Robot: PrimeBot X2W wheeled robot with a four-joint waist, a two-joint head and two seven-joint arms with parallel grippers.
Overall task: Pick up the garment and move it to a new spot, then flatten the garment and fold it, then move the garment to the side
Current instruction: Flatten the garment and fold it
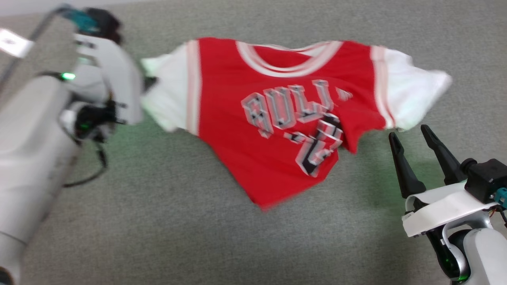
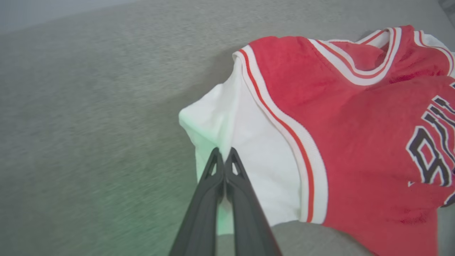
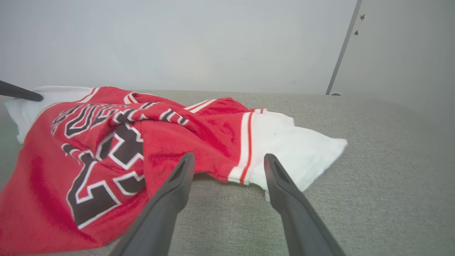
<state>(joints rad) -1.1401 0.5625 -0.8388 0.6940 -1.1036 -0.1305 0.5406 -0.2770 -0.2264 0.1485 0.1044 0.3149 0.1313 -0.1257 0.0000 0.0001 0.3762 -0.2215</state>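
While my left pincer is clamped on the shirt's white sleeve, my right pincer gapes wide just beside the other sleeve. The shirt lies rumpled near the bench's far edge. I judge flattening is in hand: next, grip that sleeve and pull taut.

Red-and-white garment on grey surface, an arm at either side.
Lies chest up, lettering showing, white sleeves spread wide, hem bunched to a slanted point; pale left arm against one sleeve; right gripper with fingers apart, tips just below the other sleeve.
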